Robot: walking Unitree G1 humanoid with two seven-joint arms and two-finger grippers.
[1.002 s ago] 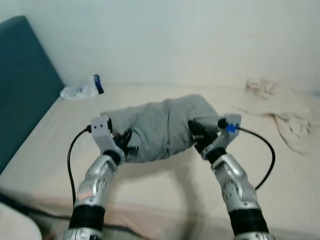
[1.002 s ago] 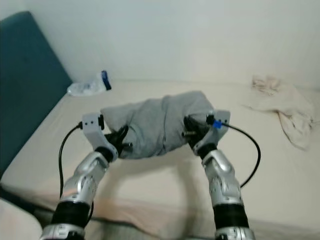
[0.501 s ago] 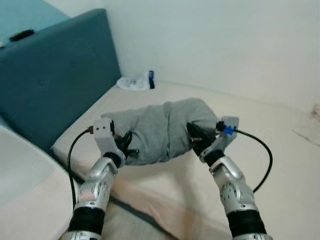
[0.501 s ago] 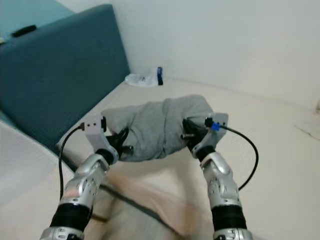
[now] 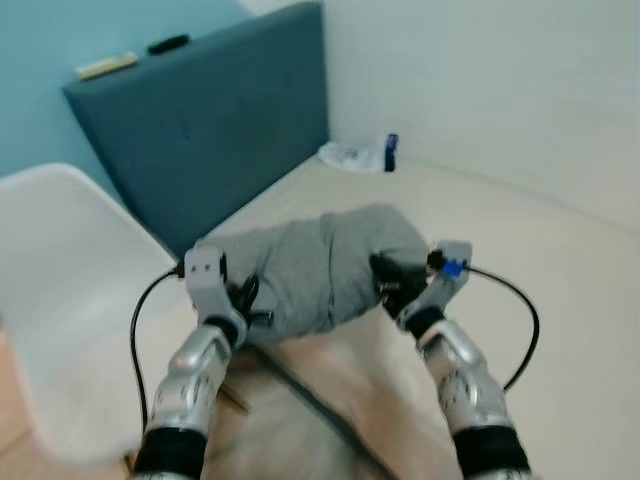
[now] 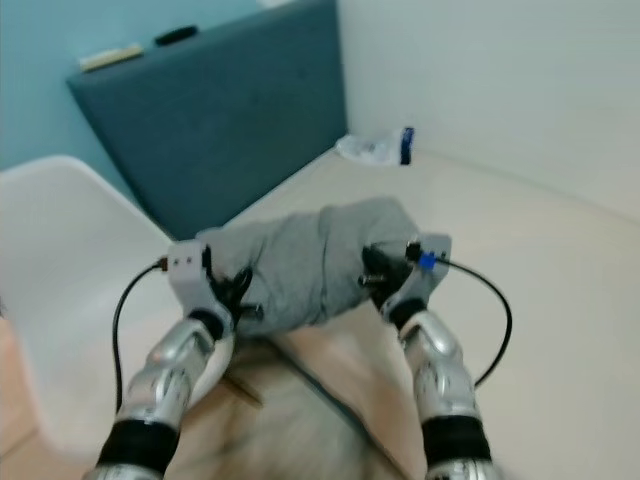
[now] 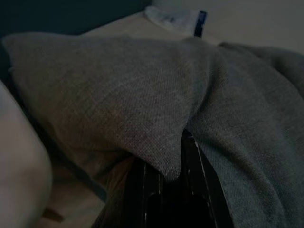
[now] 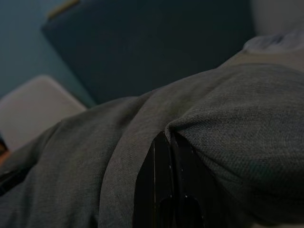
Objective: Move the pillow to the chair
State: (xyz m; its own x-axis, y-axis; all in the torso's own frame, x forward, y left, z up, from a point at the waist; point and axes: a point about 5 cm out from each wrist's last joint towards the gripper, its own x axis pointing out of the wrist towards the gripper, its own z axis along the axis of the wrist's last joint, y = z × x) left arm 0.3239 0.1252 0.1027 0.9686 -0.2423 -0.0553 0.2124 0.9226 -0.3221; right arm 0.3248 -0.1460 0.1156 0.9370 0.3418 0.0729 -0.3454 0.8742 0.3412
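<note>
A grey pillow (image 5: pixel 315 265) hangs in the air between my two arms, over the edge of the bed. My left gripper (image 5: pixel 250 300) is shut on the pillow's left end, and in the left wrist view the grey cloth (image 7: pixel 142 104) folds over its black fingers (image 7: pixel 156 190). My right gripper (image 5: pixel 392 282) is shut on the pillow's right end, its fingers (image 8: pixel 166 185) pressed into the cloth. A white chair (image 5: pixel 70 290) stands at the left, its seat just beside and below the pillow's left end.
The beige bed (image 5: pixel 560 270) stretches to the right and back. A dark teal headboard (image 5: pixel 210 120) rises behind the chair, with small objects on its top. A plastic bag (image 5: pixel 360 155) lies on the bed by the white wall. Wooden floor (image 6: pixel 15 420) shows at bottom left.
The camera has swung left: the headboard moved toward the middle and the white chair came into view. Both grippers still hold the pillow, now near the chair and off the bed.
</note>
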